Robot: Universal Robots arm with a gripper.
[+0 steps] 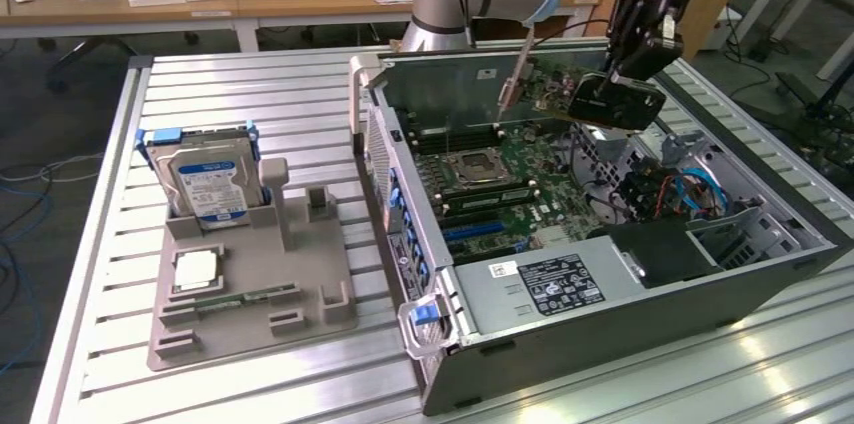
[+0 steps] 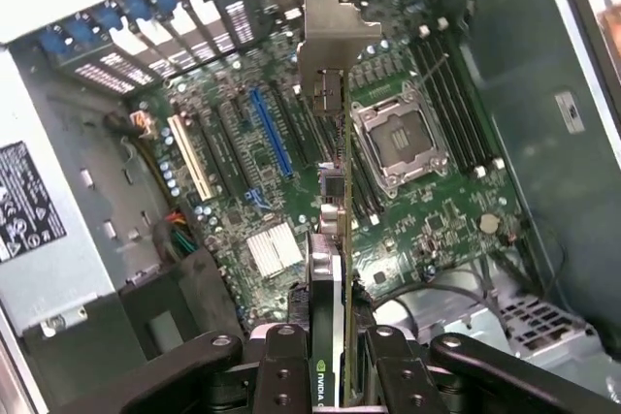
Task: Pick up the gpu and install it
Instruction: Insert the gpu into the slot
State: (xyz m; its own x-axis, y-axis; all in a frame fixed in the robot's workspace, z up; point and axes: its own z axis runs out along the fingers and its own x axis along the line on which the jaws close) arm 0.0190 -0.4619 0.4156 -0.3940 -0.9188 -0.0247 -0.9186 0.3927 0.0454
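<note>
Gripper (image 2: 338,375): fingers (image 2: 281,375) partly closed, clamped on both faces of the gpu (image 2: 328,278) | gpu: held edge-on above the motherboard (image 2: 291,162), silver bracket (image 2: 335,36) carried at its far end | computer case (image 1: 601,324): laid open on the slatted table (image 1: 240,94) beneath.

White "NVIDIA" lettering, cut off after next letter, on gpu (image 2: 328,288) edge. Power supply label (image 1: 567,284): small print, symbols, unreadable. Hard drive label (image 1: 207,192): blue-white, unreadable.
</note>
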